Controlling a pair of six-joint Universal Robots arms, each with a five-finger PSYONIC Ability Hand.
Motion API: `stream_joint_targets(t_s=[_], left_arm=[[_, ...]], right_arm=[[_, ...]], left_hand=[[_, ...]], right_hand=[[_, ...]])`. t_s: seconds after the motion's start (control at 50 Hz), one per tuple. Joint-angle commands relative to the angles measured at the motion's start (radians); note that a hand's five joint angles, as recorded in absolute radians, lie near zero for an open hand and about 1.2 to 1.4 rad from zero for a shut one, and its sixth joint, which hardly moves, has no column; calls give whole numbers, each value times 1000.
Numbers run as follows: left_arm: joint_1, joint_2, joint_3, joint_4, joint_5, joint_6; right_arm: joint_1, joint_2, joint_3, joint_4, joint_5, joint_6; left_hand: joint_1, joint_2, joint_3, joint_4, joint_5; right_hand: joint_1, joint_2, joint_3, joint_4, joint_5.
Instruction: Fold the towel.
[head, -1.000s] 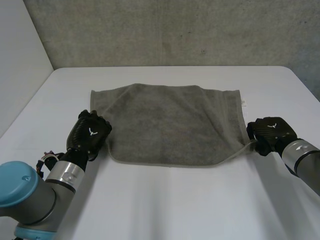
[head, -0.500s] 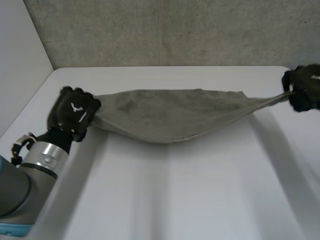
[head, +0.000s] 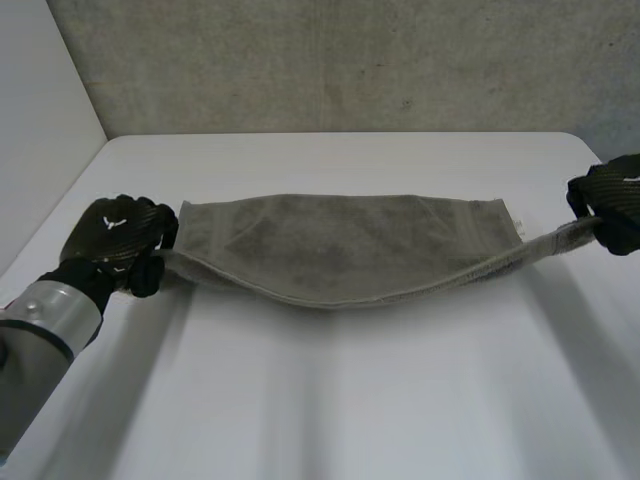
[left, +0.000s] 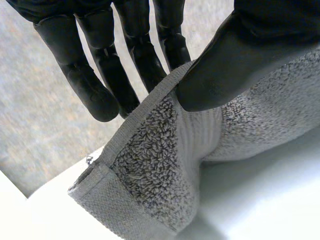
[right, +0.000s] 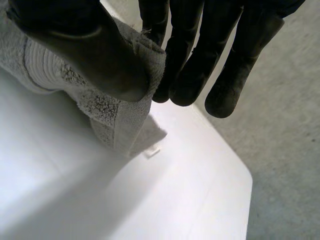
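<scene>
Head view gives me one grey terry towel (head: 340, 245) on the one white table (head: 330, 420), its far part resting on the tabletop and its near edge lifted and sagging in the middle. Two black hands hold it, one at each near corner. My left hand (head: 115, 240) pinches its corner between thumb and fingers (left: 95, 75), as the left wrist view shows. My right hand (head: 608, 200) pinches the opposite corner the same way.

One towel (head: 340, 250), one table (head: 330, 400), and two hands: left hand (head: 115, 235), right hand (head: 612, 198).
</scene>
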Motion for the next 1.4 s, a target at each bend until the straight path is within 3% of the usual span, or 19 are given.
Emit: stream_joint_targets(t_s=[0.02,0.1,0.16,0.26,0.58,0.74,0.78,0.8,0.82,0.84,0.86,0.88,0.9,0.98,1.08,1.16,1.28,1.4], left_arm=[[0,-221,154,4,-3,50],[-7,-393,333,-3,-18,86],[-11,-449,403,-6,-31,89],[-23,-652,686,-25,-113,87],[-80,-1043,1284,-121,-142,89],[-93,-1134,1415,-154,-144,89],[-98,-1137,1420,-155,-146,89],[-104,-1136,1420,-157,-147,84],[-104,-1136,1420,-157,-147,84],[-112,-1130,1418,-164,-156,83],[-112,-1130,1418,-164,-156,83],[-122,-1122,1417,-179,-175,74],[-133,-1104,1415,-204,-197,60],[-153,-1035,1400,-269,-235,9],[-142,-904,1300,-358,-262,-77],[-127,-751,1100,-370,-261,-110],[-126,-579,785,-274,-254,-106],[-126,-496,591,-123,-256,-100]], right_arm=[[16,197,-132,-5,54,2],[106,379,-320,-10,143,49],[128,441,-395,-10,173,65],[171,647,-645,-31,265,111],[267,1009,-1155,-110,381,171],[280,1092,-1269,-111,400,168],[280,1096,-1272,-111,407,168],[281,1101,-1272,-111,416,168],[281,1101,-1272,-111,417,168],[283,1101,-1266,-110,427,168],[283,1101,-1266,-110,427,168],[289,1098,-1263,-107,442,171],[295,1092,-1258,-98,464,177],[310,1074,-1206,-81,496,184],[313,894,-991,-75,487,197],[310,715,-722,-120,426,206],[304,563,-467,-162,338,201],[255,543,-365,-168,318,194]], left_hand=[[-66,-114,-147,-123,-257],[-66,-114,-147,-123,-257],[-66,-114,-147,-123,-257],[-66,-114,-147,-123,-257],[-66,-114,-147,-123,-257],[-66,-114,-147,-123,-257],[-66,-114,-147,-123,-257],[-399,-448,-481,-457,-590],[-403,-452,-484,-460,-594],[-818,-867,-900,-876,-1009],[-823,-871,-904,-880,-1014],[-1206,-1255,-1288,-1263,-1397],[-1286,-1335,-1367,-1343,-1477],[-1284,-1332,-1365,-1341,-1475],[-1281,-1329,-1362,-1338,-1472],[-1263,-1312,-1344,-1320,-1454],[-1257,-1306,-1338,-1314,-1448],[-1240,-1288,-1321,-1297,-1431]], right_hand=[[64,76,59,50,54],[64,76,59,50,54],[64,76,59,50,54],[64,76,59,50,54],[64,76,59,50,54],[64,76,59,50,54],[64,76,59,50,54],[-138,-126,-144,-153,-149],[-140,-128,-146,-155,-151],[-785,-774,-791,-800,-796],[-792,-780,-798,-807,-803],[-1158,-1146,-1163,-1172,-1168],[-1158,-1146,-1163,-1172,-1168],[-1158,-1146,-1163,-1172,-1168],[-1158,-1146,-1163,-1172,-1168],[-1158,-1146,-1163,-1172,-1168],[-1158,-1146,-1163,-1172,-1168],[-1158,-1146,-1163,-1172,-1168]])
